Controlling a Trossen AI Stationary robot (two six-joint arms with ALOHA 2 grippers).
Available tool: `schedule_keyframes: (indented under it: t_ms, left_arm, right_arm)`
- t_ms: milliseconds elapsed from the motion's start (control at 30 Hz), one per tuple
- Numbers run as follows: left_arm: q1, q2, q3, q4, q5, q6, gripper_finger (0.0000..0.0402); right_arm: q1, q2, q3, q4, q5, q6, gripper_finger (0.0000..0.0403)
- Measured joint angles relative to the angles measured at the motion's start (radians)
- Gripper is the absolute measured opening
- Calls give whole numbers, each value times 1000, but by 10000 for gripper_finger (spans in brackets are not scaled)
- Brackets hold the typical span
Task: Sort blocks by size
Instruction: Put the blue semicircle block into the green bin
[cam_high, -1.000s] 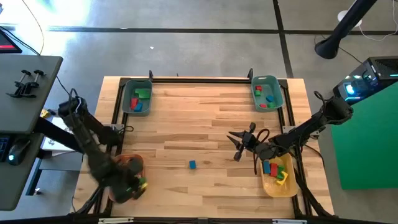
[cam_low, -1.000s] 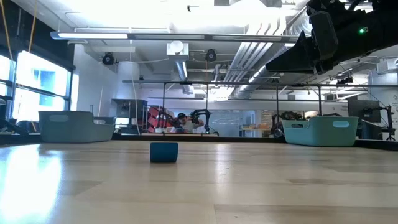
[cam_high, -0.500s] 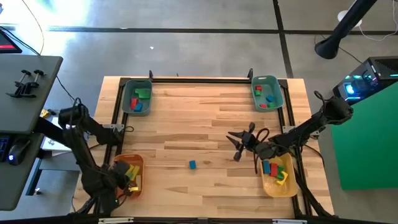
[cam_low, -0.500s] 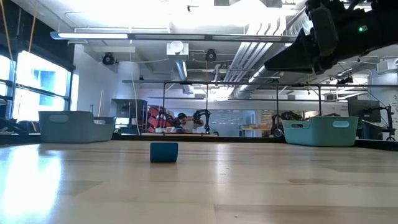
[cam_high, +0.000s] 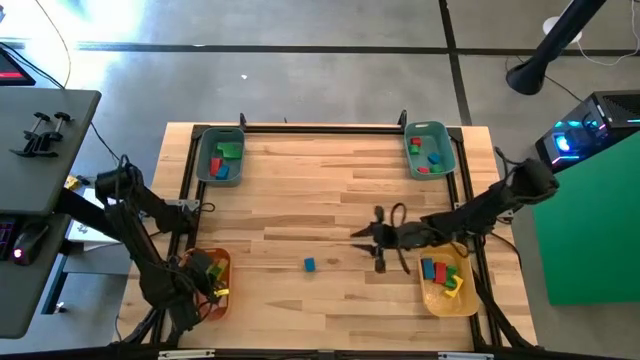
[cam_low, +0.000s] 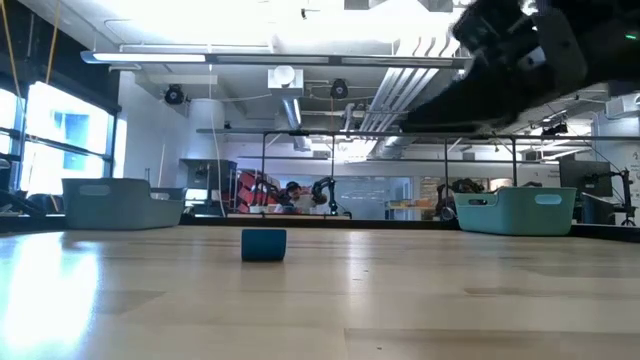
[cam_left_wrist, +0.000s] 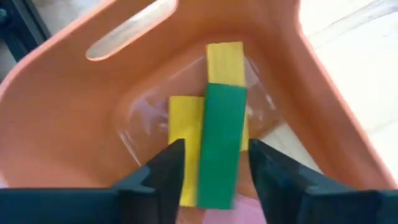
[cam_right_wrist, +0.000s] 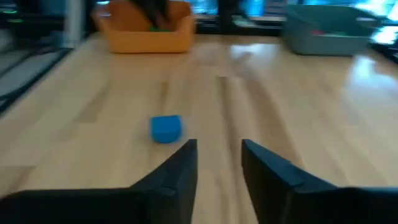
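R gripper moved left toward lone blue cube mid-table near edge, fingers narrowly apart, empty; L gripper over orange bin, fingers parted, green bar just dropped; last block next

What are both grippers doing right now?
Left gripper: jaws open, over the green bar in the orange bin.
Right gripper: jaws open, empty, near the blue cube.

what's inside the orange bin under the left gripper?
Inside the orange bin: a green bar lying on two yellow bars. The left gripper straddles the green bar, fingers apart. The bin floor beneath the bars is covered.
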Motion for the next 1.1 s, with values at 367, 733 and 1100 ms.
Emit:
schedule_keyframes:
  t_ms: [367, 733, 1100]
  left_arm:
    - [3, -215, 67, 7, 26, 77, 258]
    - [63, -261, 108, 45, -460, 288, 256]
    - [201, -260, 108, 417, -649, 888, 256]
  right_arm:
    - [-85, 348, 407, -229, -242, -235, 245]
    - [-106, 630, 793, -567, -459, -436, 275]
    - [-187, 679, 820, -598, -562, -331, 204]
